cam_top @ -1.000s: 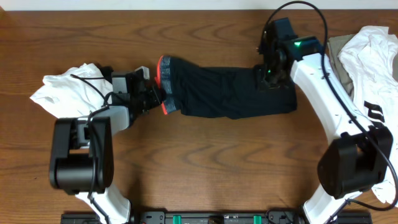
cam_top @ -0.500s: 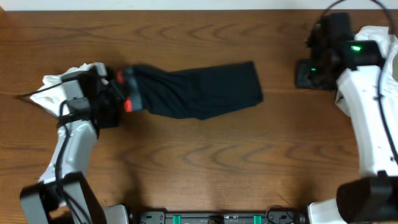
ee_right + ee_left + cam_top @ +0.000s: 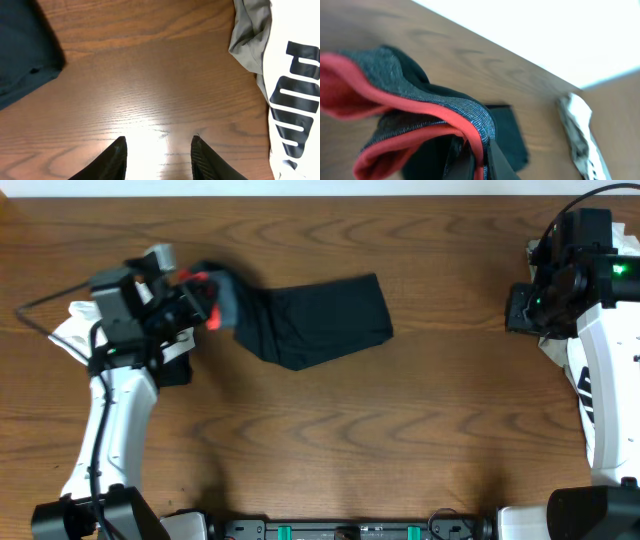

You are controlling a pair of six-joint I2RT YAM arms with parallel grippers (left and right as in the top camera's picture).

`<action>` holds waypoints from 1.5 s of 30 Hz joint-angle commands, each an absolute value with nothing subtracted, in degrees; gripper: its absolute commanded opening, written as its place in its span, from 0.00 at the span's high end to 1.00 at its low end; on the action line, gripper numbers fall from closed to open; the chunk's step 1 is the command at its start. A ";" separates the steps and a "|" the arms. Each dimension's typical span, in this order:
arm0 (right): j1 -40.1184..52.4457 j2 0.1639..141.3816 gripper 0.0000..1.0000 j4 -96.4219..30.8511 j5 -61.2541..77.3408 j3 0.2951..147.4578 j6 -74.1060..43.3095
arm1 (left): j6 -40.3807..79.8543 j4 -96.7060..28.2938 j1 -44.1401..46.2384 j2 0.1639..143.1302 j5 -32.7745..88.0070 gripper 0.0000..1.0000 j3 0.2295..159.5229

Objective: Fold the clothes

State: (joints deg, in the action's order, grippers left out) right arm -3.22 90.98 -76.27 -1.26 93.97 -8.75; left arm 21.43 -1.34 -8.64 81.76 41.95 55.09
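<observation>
The left gripper [image 3: 203, 302] is clamped on the red-and-grey waistband [image 3: 427, 102] of the black pants [image 3: 320, 320], the band pinched between its jaws and seemingly held up off the table [image 3: 350, 450]. From that grip the legs run away to its right, lying slanted and a little bunched on the wood. The right gripper [image 3: 159, 152] is partly open and holds nothing. It hovers over bare wood, well apart from the pants, whose hem [image 3: 22, 50] shows only far off to its left. On its other side, near it, lie a white top with black print [image 3: 295, 90] and a beige piece [image 3: 247, 35], both crumpled. Another white top [image 3: 72, 330] is heaped behind the left gripper. By my judgement the folding is at an early stage: the pants look doubled over perhaps once but not squared, and no other garment is folded.
</observation>
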 commanded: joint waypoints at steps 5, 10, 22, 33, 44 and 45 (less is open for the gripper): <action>-3.68 90.21 0.60 -77.58 -0.64 94.06 -8.10 | 20.36 -1.13 7.75 81.47 36.95 0.94 57.67; -3.68 90.21 0.60 -78.43 -0.08 94.06 -8.10 | 18.65 -1.06 17.67 86.21 29.69 0.94 57.67; -3.68 90.21 0.60 -79.81 1.10 94.06 -8.05 | 18.70 5.56 24.53 96.77 23.27 0.94 57.67; -3.68 90.21 0.60 -79.99 1.06 94.06 -7.11 | 18.98 16.19 24.47 95.33 22.04 0.94 57.69; -3.68 90.21 0.60 -80.05 1.10 94.06 -6.96 | 19.62 16.97 25.17 95.68 17.21 0.76 57.67; -3.68 90.21 0.60 -80.07 1.10 94.06 -6.94 | 20.16 17.52 25.61 95.94 17.23 0.69 57.67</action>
